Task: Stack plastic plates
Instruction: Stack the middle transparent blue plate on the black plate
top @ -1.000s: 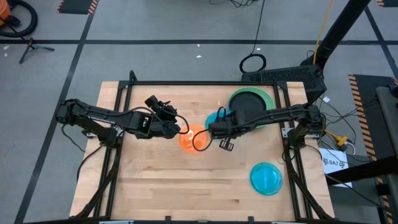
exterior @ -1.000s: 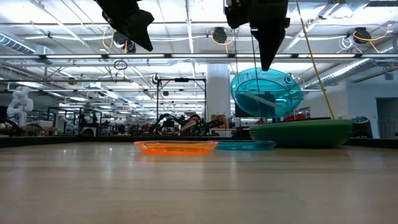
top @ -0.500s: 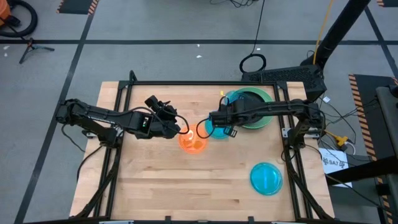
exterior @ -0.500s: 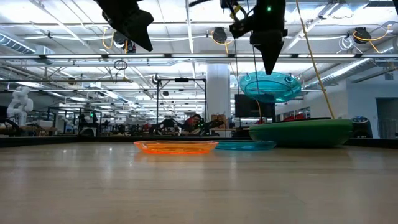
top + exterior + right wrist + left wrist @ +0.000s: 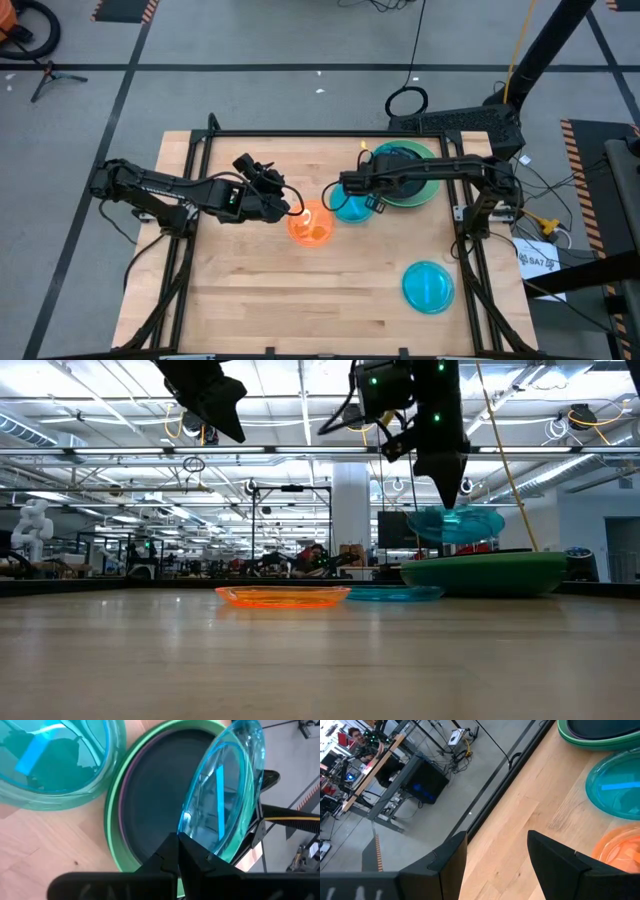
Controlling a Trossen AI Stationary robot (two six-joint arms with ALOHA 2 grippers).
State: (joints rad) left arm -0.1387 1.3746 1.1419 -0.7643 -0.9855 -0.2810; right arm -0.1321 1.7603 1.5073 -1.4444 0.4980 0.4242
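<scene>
My right gripper (image 5: 178,841) is shut on a translucent cyan-blue plate (image 5: 220,790) and holds it in the air above the stack (image 5: 485,572). That stack has a mint green plate (image 5: 112,820) at the bottom, a purple rim and a black plate (image 5: 155,795) on top. A second cyan-blue plate (image 5: 350,207) lies flat on the table beside the stack. An orange plate (image 5: 311,225) lies next to it. My left gripper (image 5: 497,855) is open and hovers above the table beside the orange plate (image 5: 620,852), touching nothing. My right gripper pinches the cyan-blue plate by its rim (image 5: 186,827) between the two fingers. The fingers (image 5: 447,485) come from above, pointing down. The plate (image 5: 455,523) is lifted clear, tilted a little off level, over the stack.
A third cyan-blue plate (image 5: 428,286) lies alone near the table's near right corner. The table's near left part (image 5: 240,300) is bare wood. Dark frame rails (image 5: 190,180) run along the table's sides.
My right gripper has moved toward the table's far right, from beside the orange plate to over the stack, and has come down somewhat. The held cyan-blue plate has tipped from a clear slant to nearer level.
</scene>
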